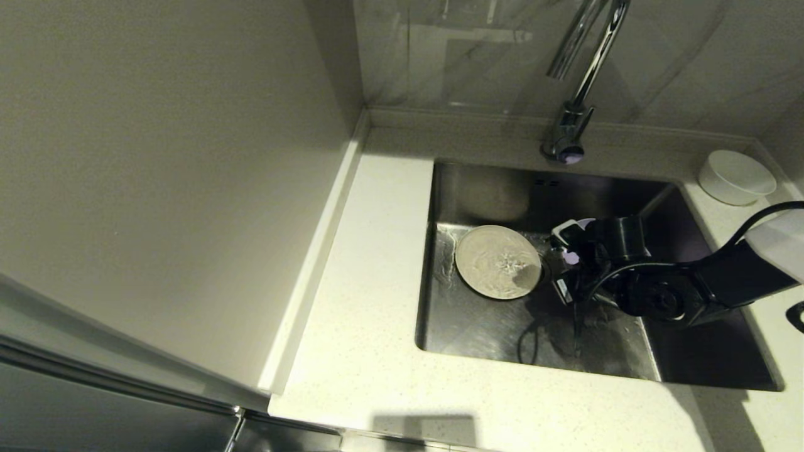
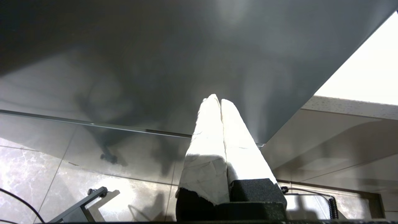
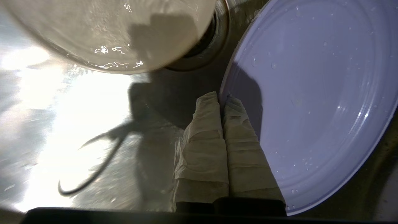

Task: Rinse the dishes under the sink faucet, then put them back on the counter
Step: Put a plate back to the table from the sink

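Two plates down in the sink (image 1: 440, 314): lilac plate (image 3: 311, 109) pinched at its rim by the right gripper (image 3: 222, 98), cream plate (image 1: 497, 262) flat beside it, white bowl (image 1: 736, 176) on the counter (image 1: 364, 301); left gripper (image 2: 216, 100) parked, fingers together

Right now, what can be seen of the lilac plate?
The lilac plate is a large round dish with a smooth, glossy surface and a shallow raised rim, dotted with water drops. It sits inside the sink, next to the cream plate and the drain. The right gripper is shut on its rim, one finger each side. In the head view the arm hides nearly all of it.
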### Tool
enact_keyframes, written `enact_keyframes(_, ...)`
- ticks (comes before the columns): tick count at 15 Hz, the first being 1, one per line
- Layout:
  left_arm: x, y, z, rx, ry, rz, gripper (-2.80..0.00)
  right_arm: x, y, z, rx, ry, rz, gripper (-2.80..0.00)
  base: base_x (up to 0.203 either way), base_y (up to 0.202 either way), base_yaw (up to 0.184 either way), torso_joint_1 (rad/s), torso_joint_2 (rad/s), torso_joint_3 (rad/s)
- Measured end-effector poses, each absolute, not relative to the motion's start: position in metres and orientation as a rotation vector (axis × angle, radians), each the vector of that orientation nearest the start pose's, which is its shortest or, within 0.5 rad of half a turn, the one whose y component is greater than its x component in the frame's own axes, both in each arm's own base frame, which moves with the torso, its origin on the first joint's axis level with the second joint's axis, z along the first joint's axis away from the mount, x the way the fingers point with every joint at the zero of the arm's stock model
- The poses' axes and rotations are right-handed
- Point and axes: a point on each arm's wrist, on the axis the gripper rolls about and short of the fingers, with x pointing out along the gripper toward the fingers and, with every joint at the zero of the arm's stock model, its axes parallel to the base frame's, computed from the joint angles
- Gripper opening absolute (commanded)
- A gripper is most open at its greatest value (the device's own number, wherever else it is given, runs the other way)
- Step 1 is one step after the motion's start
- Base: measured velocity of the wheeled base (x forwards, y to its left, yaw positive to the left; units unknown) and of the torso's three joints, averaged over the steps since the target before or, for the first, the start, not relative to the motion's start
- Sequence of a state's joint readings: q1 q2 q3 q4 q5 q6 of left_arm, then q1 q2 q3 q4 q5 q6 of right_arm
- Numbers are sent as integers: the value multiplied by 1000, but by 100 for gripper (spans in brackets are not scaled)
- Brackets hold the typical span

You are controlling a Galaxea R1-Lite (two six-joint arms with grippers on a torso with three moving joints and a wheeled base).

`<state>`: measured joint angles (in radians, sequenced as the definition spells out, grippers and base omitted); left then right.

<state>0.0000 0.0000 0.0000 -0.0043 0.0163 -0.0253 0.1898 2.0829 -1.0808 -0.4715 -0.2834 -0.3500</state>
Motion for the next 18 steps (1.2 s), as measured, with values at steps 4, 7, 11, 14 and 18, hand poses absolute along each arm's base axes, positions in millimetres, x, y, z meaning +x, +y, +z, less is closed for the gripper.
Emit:
enact_keyframes(4,-23,0,76,-26,-4,16,-280,351,67,140,-329,453,193,-280,0,0,0,0,0,0)
enact_keyframes(7,-23,0,76,-25,-4,16,-280,315,66,167,-139,455,408,-280,0,0,0,0,0,0)
enact_keyframes(11,-23,0,76,-25,-4,16,-280,274,64,206,247,478,667,-280,0,0,0,0,0,0)
enact_keyframes(14,-23,0,76,-26,-4,16,-280,261,60,259,583,472,824,-280,0,0,0,0,0,0)
enact_keyframes(18,-23,0,76,-25,-4,16,-280,251,56,316,848,466,892,-280,0,0,0,0,0,0)
